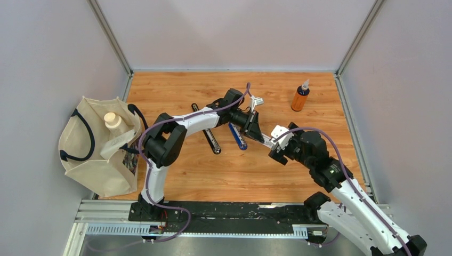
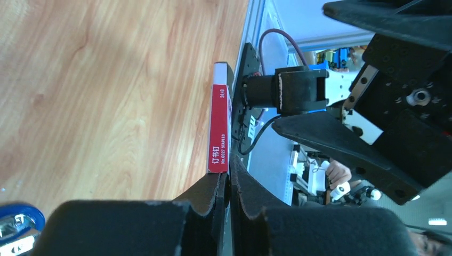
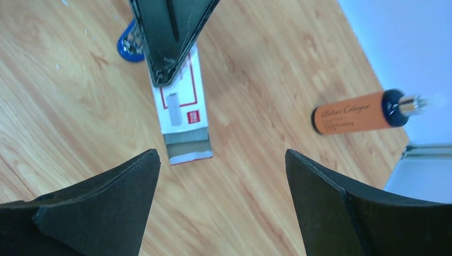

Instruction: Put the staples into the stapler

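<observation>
Small white cardboard staple box with a red label point(image 2: 219, 128) clamped in the left pincer point(image 2: 228, 181), near the middle of the wooden desk point(image 1: 213, 170), its open end showing a grey staple strip point(image 3: 186, 140), right pincer point(image 3: 221, 154) spread apart just beside it, blue stapler point(image 1: 238, 137) close by, orange bottle point(image 1: 300, 98) toward the far right corner.

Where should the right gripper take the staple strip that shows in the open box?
Probably the staple strip by its exposed grey end at the open mouth of the box, coming in along the box's length from that end. The left gripper clamps the other end, so only the mouth is free, and the open right gripper faces it.
</observation>
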